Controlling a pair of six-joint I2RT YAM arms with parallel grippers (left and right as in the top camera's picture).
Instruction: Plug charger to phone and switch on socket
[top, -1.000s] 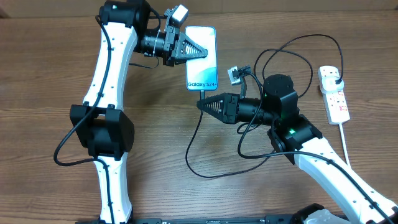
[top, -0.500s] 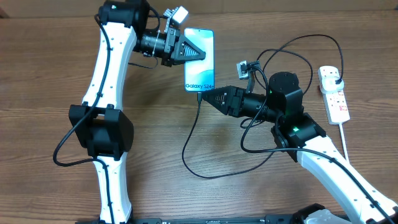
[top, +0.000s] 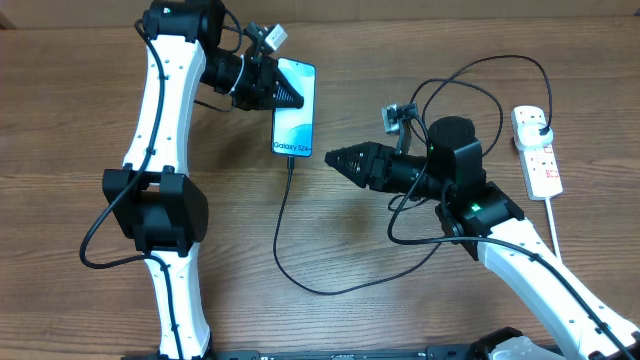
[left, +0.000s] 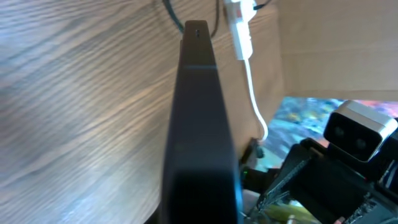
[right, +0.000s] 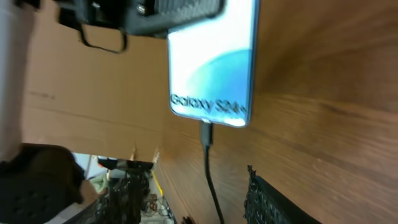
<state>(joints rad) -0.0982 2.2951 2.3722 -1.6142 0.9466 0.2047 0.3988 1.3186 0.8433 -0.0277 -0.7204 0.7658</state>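
Note:
The phone (top: 295, 125) glows light blue and is lifted off the table, with my left gripper (top: 283, 97) shut on its upper part. In the left wrist view the phone (left: 199, 124) shows edge-on as a dark slab. The charger (top: 280, 230) is plugged into the phone's lower end; its connector (right: 206, 134) sits in the port. The thin black cable loops across the table to the socket (top: 540, 160) at the right. My right gripper (top: 332, 158) is open just right of the connector. The cable runs loose in front of its fingers (right: 273, 199).
The socket's white cord (top: 556, 225) trails toward the front right edge. A slack loop of the charger cable (top: 330, 290) lies on the wooden table between the two arms. More cable (top: 470, 85) coils behind the right wrist.
The right gripper has opened, let go of the connector and drawn back a little. The left gripper has carried the phone leftward, the charger staying plugged in and its cable dragging along.

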